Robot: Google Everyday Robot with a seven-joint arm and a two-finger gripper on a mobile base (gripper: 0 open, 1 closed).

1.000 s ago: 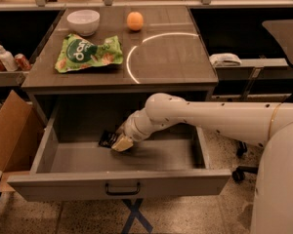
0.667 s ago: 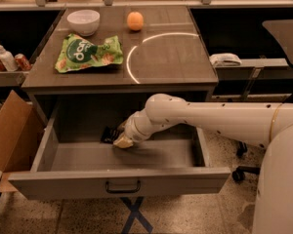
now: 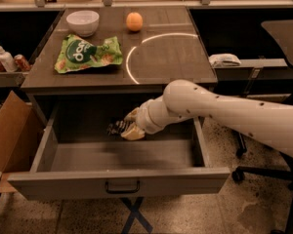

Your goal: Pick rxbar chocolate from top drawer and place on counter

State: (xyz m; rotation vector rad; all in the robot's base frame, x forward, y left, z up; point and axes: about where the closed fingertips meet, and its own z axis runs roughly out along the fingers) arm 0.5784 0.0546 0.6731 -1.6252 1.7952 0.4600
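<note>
**Gripper (image 3: 128, 126) inside the open top drawer (image 3: 63, 183), closed on the rxbar chocolate (image 3: 116, 127)**

The white arm (image 3: 224, 112) is extended from the right of the view. It is bent at a rounded joint just under the front edge of the counter (image 3: 171, 57) and angled down and leftward into the drawer cavity. The wrist is turned so that the gripper is directed to the left, close to the drawer's back wall.

The two tan fingers (image 3: 133, 133) are drawn in to a narrow gap, one above the other. The right end of the rxbar chocolate is clamped between them. Nothing else is touched by the gripper.

The rxbar chocolate is seen as a small, flat, dark wrapper with pale lettering. It projects leftward from the fingertips and is held roughly level. Whether its far end is clear of the drawer floor cannot be told.

The drawer is pulled fully out. Its bare grey floor is spread below and in front of the gripper, and its front panel with a small dark bar handle (image 3: 122, 186) is nearest the viewer.

The counter lies above and behind the gripper and is marked by a thin white arc (image 3: 131, 57). On it, up and to the left of the gripper, a green snack bag (image 3: 88, 54) is laid flat. A white bowl (image 3: 82, 22) and an orange (image 3: 134, 21) are set farther back. A cardboard box (image 3: 10, 130) is placed well to the gripper's left, beside the drawer.
</note>
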